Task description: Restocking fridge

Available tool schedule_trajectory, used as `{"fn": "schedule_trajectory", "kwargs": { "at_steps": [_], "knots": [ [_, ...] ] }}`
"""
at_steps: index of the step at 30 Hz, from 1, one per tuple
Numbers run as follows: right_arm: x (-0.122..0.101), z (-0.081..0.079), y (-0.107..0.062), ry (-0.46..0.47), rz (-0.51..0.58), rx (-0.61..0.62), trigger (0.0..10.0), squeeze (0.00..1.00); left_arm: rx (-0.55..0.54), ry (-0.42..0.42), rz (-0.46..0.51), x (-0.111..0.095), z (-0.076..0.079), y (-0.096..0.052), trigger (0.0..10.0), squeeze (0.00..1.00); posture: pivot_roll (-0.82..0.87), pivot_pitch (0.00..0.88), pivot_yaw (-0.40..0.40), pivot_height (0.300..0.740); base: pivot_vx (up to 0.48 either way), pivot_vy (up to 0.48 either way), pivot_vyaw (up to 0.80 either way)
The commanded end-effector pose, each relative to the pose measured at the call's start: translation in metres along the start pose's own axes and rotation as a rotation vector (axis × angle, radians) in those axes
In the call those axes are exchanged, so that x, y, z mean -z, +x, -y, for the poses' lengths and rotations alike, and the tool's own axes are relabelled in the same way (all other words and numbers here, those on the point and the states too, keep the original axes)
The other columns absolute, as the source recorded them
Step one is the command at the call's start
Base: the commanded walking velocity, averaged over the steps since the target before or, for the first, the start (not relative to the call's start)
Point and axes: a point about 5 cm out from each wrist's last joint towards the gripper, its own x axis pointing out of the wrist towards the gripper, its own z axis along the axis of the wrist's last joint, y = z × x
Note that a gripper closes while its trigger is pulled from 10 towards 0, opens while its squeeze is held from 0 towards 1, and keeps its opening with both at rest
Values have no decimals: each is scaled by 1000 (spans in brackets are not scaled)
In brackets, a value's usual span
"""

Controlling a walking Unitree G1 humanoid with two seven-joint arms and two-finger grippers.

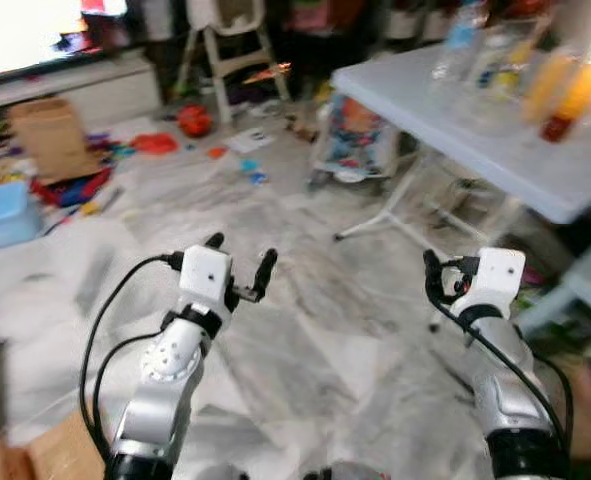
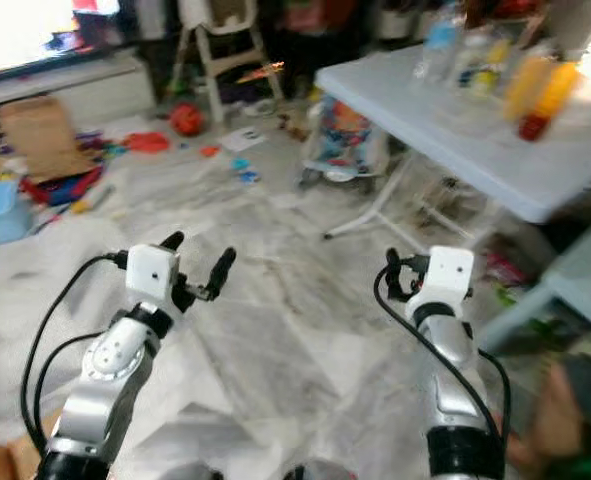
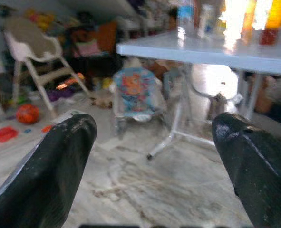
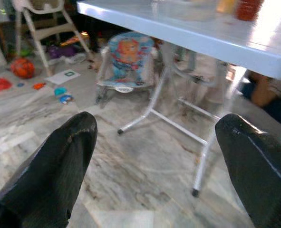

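Several drink bottles stand on a white folding table (image 1: 495, 160) ahead to my right: a clear water bottle (image 1: 460, 35) and orange bottles (image 1: 565, 90) among them, all blurred. Both arms are raised in front of me over the marble floor, well short of the table. My left gripper (image 1: 240, 252) is open and empty; in the left wrist view its fingers (image 3: 59, 161) stand wide apart, facing the table. My right gripper (image 4: 155, 121) is also open and empty, with one black finger (image 1: 432, 272) showing beside its white wrist box.
A baby bouncer (image 1: 355, 135) sits on the floor by the table's legs (image 4: 202, 156). Farther back are a high chair (image 1: 230, 40), a red ball (image 1: 195, 120), scattered toys, a cardboard box (image 1: 50, 135) and a blue bin (image 1: 0, 215).
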Motion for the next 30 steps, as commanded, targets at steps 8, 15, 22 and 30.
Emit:
{"fn": "schedule_trajectory", "kwargs": {
  "at_steps": [8,15,22,30],
  "knots": [
    [-10,3,4,-4,38,15,10000,0,-4,-21,31,-6,4,4,10000,0,24,0,-24,740,434,0,0],
    [-11,3,4,3,46,18,10000,0,13,-7,45,-8,3,4,10000,0,24,0,-22,740,97,0,0],
    [-14,2,6,-6,58,12,10000,0,14,-3,51,-10,4,7,10000,0,18,0,-29,740,465,0,0],
    [-20,-1,6,-6,88,14,10000,0,13,12,78,-20,6,9,10000,0,14,0,-20,740,480,0,0]
  ]
}}
